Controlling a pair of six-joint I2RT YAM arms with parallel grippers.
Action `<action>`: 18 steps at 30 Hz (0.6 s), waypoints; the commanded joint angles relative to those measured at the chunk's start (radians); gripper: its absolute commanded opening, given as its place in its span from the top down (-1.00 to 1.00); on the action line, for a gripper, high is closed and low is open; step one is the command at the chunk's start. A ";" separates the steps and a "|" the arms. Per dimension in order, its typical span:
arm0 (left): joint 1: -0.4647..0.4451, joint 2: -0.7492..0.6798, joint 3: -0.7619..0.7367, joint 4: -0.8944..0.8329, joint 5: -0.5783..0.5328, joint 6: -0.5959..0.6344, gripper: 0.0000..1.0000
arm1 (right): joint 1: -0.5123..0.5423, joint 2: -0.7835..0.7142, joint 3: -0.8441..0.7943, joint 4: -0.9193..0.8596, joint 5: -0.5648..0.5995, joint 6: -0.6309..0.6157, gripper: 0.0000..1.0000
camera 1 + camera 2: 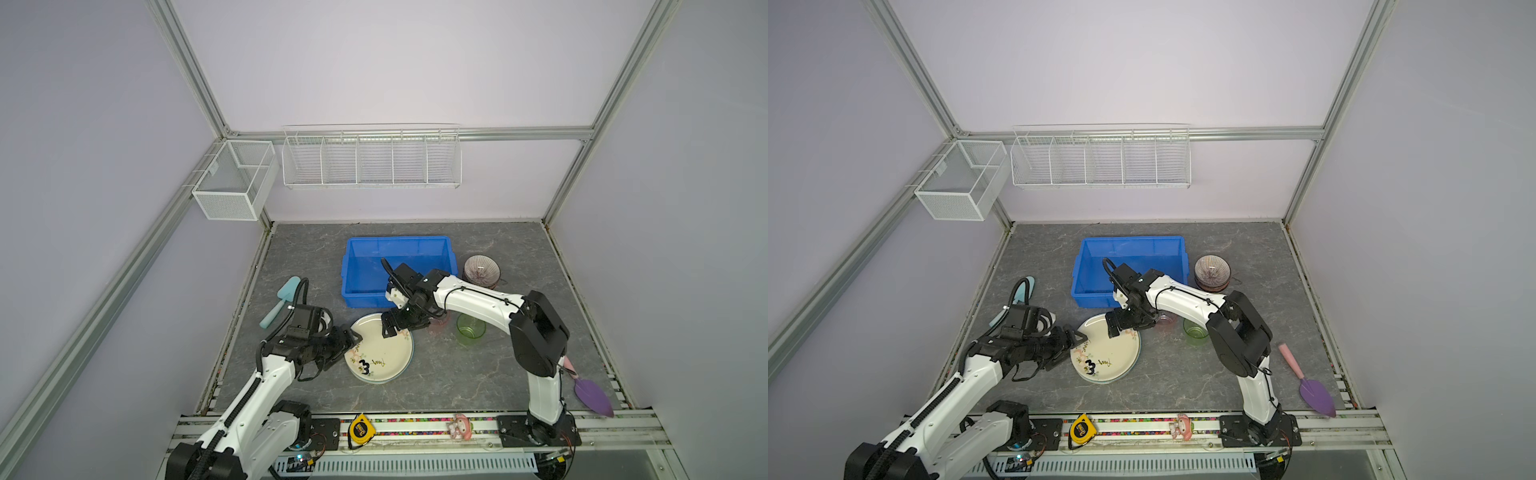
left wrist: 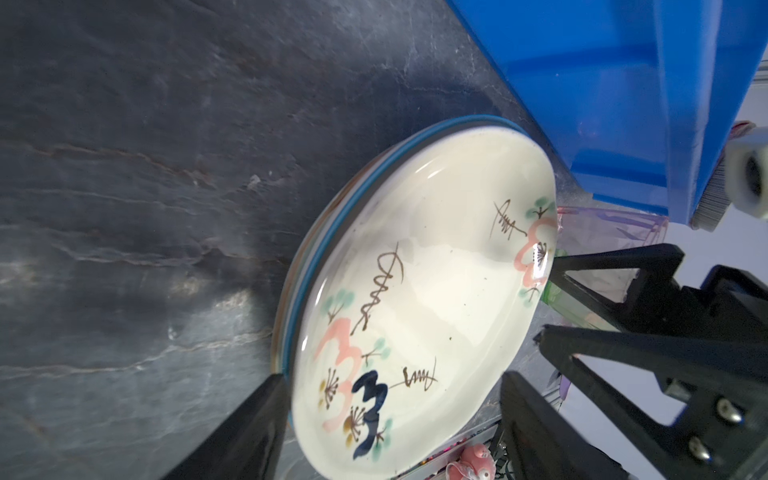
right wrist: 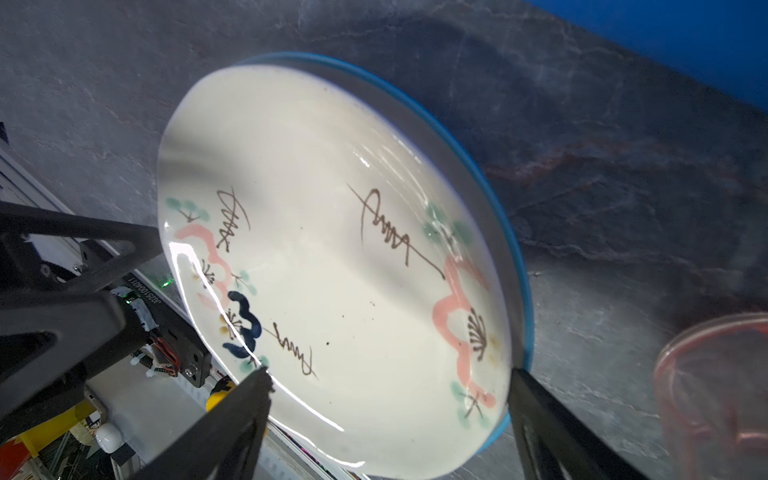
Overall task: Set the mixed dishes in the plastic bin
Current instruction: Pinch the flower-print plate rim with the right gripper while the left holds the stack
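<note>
A cream floral plate [image 1: 380, 353] lies on top of a blue-rimmed plate [image 3: 509, 232], just in front of the blue plastic bin [image 1: 399, 240]. My left gripper [image 1: 351, 349] is at the plate's left edge. It is open, and its fingers [image 2: 249, 428] stand either side of the near rim. At the far edge of the plate my right gripper [image 1: 403, 330] is open too, one fingertip [image 3: 259, 380] over the plate and one at its rim. Stacked patterned bowls [image 1: 482, 270], a green cup [image 1: 471, 330] and a pink cup [image 3: 715, 395] stand to the right.
A teal scoop [image 1: 280, 301] lies left of the bin, and a purple scoop [image 1: 592, 395] lies at the front right. White wire baskets [image 1: 372, 160] hang on the back wall. A tape measure [image 1: 360, 430] and a pink toy [image 1: 459, 426] sit on the front rail.
</note>
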 commanded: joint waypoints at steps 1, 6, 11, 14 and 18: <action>-0.004 -0.016 -0.018 -0.025 0.014 -0.026 -0.60 | 0.010 0.007 0.008 -0.007 -0.033 0.018 -0.83; -0.004 -0.026 -0.026 -0.021 0.010 -0.044 -0.59 | 0.012 0.012 0.005 0.011 -0.068 0.026 -0.83; -0.004 -0.035 -0.022 -0.024 0.004 -0.051 -0.59 | 0.011 0.012 -0.003 0.037 -0.102 0.034 -0.84; -0.004 -0.046 -0.024 -0.014 0.003 -0.056 -0.59 | 0.011 0.016 -0.011 0.054 -0.120 0.041 -0.84; -0.004 -0.058 -0.038 0.018 0.013 -0.073 -0.58 | 0.012 0.017 -0.028 0.082 -0.144 0.056 -0.84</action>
